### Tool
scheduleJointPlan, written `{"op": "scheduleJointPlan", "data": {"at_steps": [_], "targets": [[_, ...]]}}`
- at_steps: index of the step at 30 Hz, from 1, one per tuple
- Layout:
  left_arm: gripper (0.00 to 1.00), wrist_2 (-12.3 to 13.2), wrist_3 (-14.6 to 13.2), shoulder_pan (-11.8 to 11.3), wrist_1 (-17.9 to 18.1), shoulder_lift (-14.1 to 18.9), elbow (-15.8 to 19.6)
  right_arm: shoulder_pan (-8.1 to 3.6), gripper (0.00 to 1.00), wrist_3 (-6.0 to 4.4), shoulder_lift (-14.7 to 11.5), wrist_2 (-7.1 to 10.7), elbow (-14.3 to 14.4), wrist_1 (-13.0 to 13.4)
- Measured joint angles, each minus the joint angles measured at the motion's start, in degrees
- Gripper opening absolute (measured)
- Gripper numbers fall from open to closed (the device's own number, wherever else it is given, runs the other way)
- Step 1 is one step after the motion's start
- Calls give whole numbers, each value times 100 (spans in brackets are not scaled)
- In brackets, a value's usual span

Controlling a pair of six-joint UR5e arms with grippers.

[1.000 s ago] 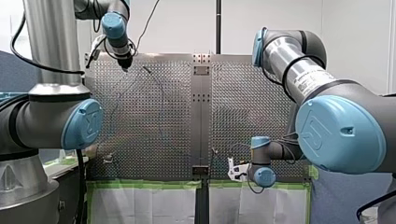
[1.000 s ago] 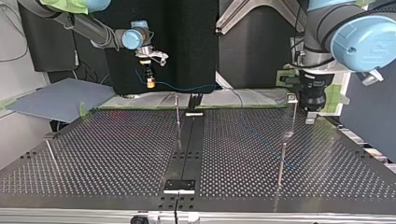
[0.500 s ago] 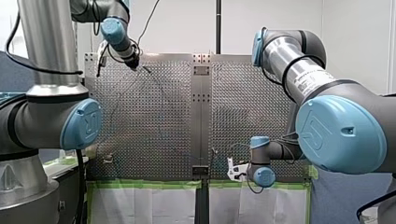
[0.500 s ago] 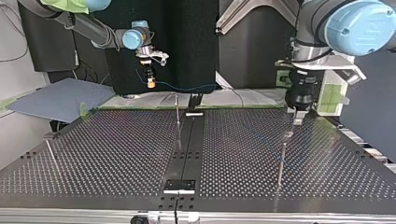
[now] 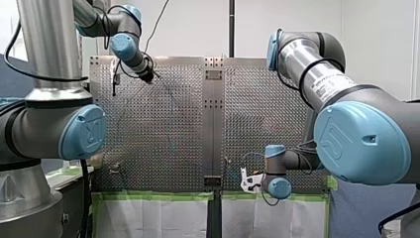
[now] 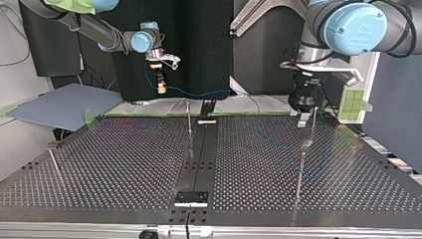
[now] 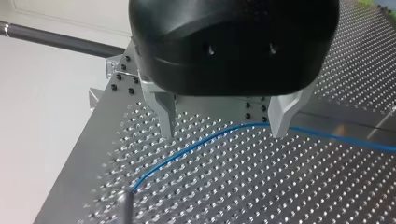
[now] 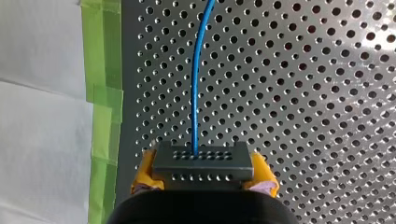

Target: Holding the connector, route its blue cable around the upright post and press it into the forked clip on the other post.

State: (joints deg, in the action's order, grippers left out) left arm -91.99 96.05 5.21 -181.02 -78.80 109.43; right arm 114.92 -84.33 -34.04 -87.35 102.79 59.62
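Jaws: right gripper (image 8: 204, 175) yellow pads pinch connector (image 8: 204, 161); blue cable (image 8: 198, 70) exits straight ahead. Left gripper (image 7: 224, 133) fingers spread, cable crossing under them. Top view: connector at 11 o'clock of centre post (image 6: 189, 130).

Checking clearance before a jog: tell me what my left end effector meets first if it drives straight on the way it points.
Probably the blue cable, which crosses just ahead of the open left end effector, between its fingers; beyond it lies the perforated table. Depth to the cable is unclear.
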Motion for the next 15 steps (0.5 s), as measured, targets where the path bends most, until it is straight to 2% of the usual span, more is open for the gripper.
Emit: {"op": "scheduleJointPlan", "data": {"at_steps": [9,15], "targets": [[100,-59,-198,254,438,-251,57,21,0,9,-1,-10,0,-1],[100,-192,-477,467,767,-297,59,43,0,-2,-1,-4,-10,-1]]}}
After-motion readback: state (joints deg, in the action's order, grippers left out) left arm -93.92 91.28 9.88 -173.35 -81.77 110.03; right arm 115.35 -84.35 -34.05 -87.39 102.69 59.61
